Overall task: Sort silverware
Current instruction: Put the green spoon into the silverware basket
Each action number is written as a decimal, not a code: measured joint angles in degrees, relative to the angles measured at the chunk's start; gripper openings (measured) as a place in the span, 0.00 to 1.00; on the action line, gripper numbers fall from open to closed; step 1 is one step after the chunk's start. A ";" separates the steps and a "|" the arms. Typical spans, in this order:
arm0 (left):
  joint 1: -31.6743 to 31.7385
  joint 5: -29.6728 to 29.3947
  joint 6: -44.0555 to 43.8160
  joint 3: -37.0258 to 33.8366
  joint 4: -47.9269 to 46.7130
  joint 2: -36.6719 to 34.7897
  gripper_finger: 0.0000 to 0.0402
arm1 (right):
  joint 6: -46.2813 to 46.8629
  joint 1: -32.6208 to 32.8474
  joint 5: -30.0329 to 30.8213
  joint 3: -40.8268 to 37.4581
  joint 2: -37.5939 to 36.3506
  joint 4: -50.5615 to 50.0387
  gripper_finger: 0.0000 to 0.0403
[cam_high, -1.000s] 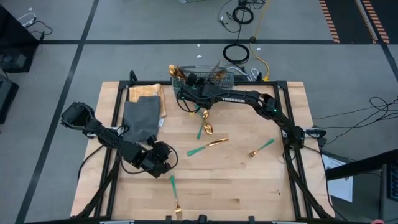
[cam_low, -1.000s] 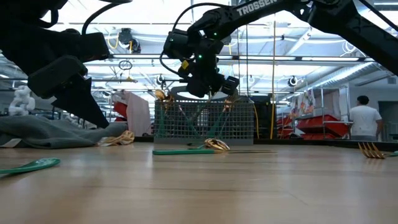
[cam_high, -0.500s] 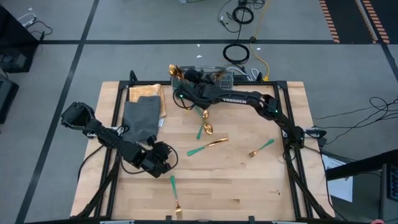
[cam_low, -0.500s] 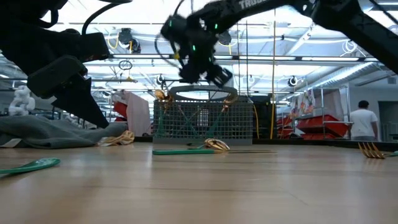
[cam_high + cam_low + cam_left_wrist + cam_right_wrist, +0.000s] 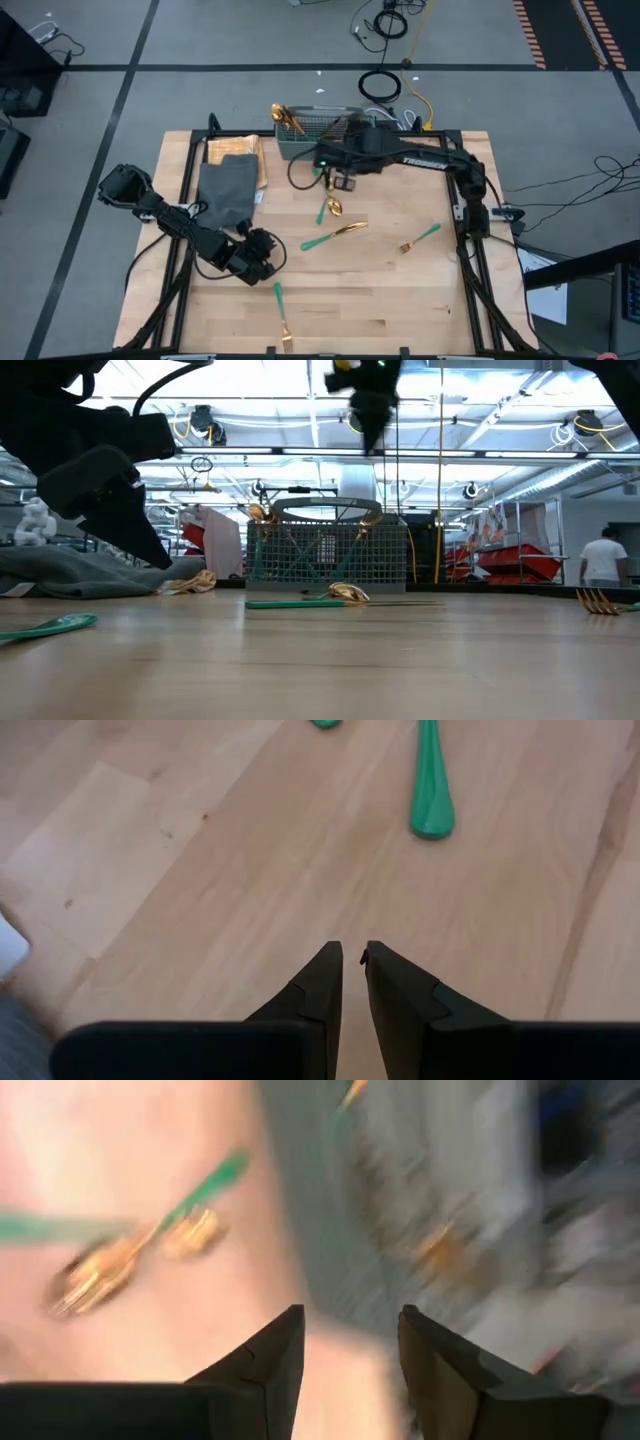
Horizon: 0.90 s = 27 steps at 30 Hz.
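The right gripper (image 5: pixel 345 1345) has its two dark fingers spread apart with nothing between them. It hangs just in front of the grey wire-mesh basket (image 5: pixel 322 131), above the table, and it is in motion, since its wrist view is smeared. The left gripper (image 5: pixel 352 982) has its fingers almost pressed together, only a thin gap between them, and holds nothing; it waits low over the light wooden table (image 5: pixel 400 300), well away from the basket, near the front left part.

The silverware with gold-coloured heads and slim teal-green handles is divided. Some pieces stand in the basket, with a gold head (image 5: pixel 283 114) sticking out at its left corner. Others lie loose on the table in front of the basket: a spoon (image 5: pixel 330 209), a longer piece (image 5: pixel 335 234), a fork (image 5: pixel 421 237) to the right, and one (image 5: pixel 281 308) far to the front.

I judge that the right arm goes for the next loose piece. It should come down over the thin handle, fingers across it, and close slowly, because these smooth handles lie flat and may slide.

The word TROSSEN can be read on the right arm at this moment.
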 joint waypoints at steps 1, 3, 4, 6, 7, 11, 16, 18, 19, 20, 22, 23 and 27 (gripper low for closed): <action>0.00 0.40 -0.43 0.00 -0.03 0.00 0.14 | 2.50 -0.29 -2.26 -0.27 0.10 -2.91 0.37; 0.00 1.12 -1.29 0.00 -0.02 0.00 0.14 | 4.47 -0.40 -3.68 -1.92 0.20 -3.43 0.37; 0.00 1.22 -1.31 0.00 0.04 0.00 0.14 | 3.97 -0.59 -4.64 -3.12 0.16 -2.05 0.37; 0.00 1.63 -1.33 0.00 0.68 0.00 0.14 | 1.23 -1.29 -10.26 -6.19 0.09 3.28 0.37; 0.00 1.81 -1.34 0.00 1.22 0.00 0.14 | 0.18 -1.98 -14.28 -8.03 0.15 6.94 0.37; 0.00 2.71 -1.37 0.00 2.47 0.00 0.14 | -5.91 -5.04 -24.42 -15.47 0.29 21.90 0.37; -0.07 4.39 -1.31 0.00 2.62 0.00 0.14 | -6.65 -10.70 -28.86 -22.35 0.27 34.81 0.37; -0.24 4.41 -1.26 0.00 2.54 0.00 0.14 | -5.71 -12.76 -30.53 -24.36 0.27 38.63 0.37; -0.34 4.39 -1.14 0.00 2.42 0.00 0.14 | -5.67 -13.52 -31.45 -25.16 0.29 40.04 0.37; -0.37 4.34 -1.03 0.00 2.40 0.00 0.14 | -5.70 -14.07 -32.04 -25.47 0.77 40.91 0.37; -0.37 4.32 -0.96 0.00 2.35 0.00 0.14 | -5.56 -15.18 -33.42 -25.51 1.64 41.74 0.37; -0.37 4.25 -0.81 0.00 2.21 0.00 0.14 | -5.71 -15.42 -33.88 -25.28 2.34 42.05 0.37; -0.37 4.15 -0.71 0.00 2.01 0.00 0.14 | -5.44 -16.04 -37.51 -23.12 5.10 41.82 0.37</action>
